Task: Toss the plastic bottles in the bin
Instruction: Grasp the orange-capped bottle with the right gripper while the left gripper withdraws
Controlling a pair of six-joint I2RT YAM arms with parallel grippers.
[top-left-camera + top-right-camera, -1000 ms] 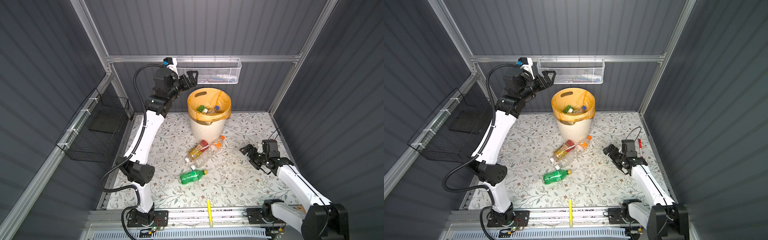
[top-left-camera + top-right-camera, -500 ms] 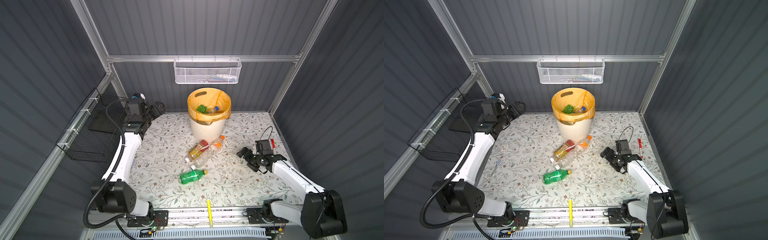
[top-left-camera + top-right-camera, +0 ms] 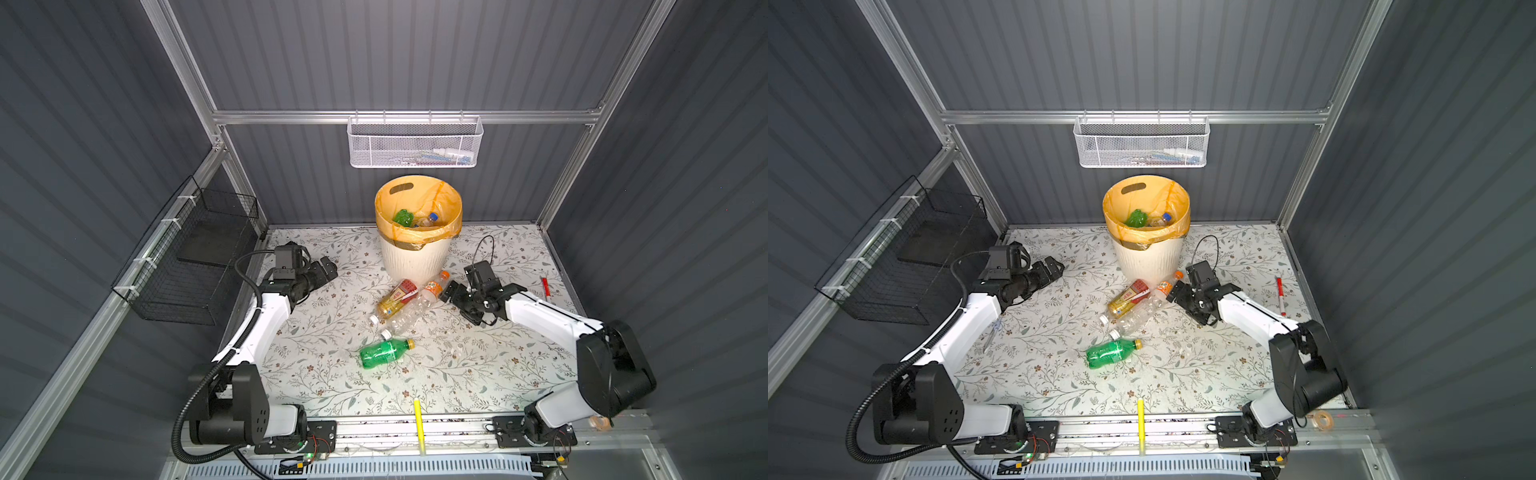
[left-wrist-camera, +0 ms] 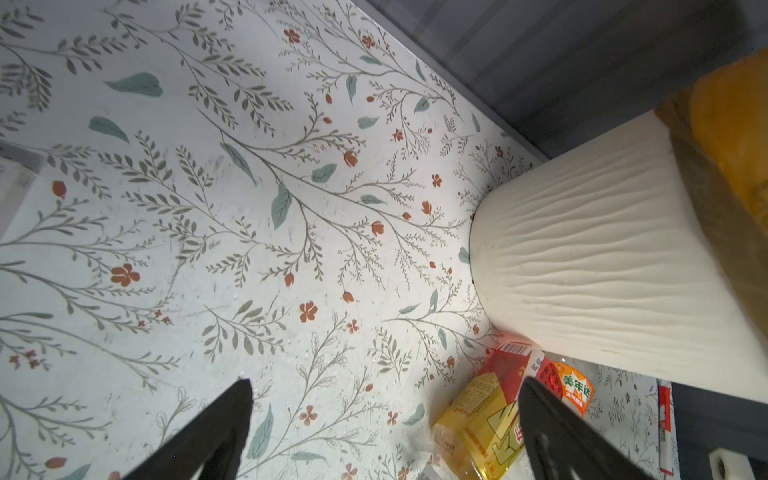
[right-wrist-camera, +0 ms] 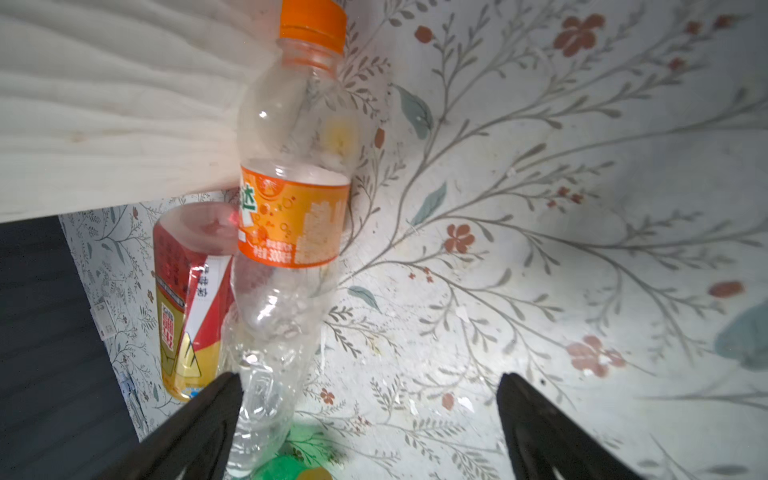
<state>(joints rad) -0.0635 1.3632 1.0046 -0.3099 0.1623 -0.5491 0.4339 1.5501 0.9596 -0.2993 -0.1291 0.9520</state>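
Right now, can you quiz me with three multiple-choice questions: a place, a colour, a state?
1. Where does the bin stand?
A) middle of the table's back edge
B) front left corner
C) hanging on a wall

2. What colour is the cap of the orange-labelled bottle?
A) blue
B) orange
C) black

3. The right gripper is:
A) shut tight
B) gripping a bottle
C) open, holding nothing

Answers: 1 A, centred at the back; 2 B, orange in the right wrist view; 3 C, fingers wide apart.

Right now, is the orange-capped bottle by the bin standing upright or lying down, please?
Lying down: the orange-capped bottle rests on its side, cap end beside the bin.
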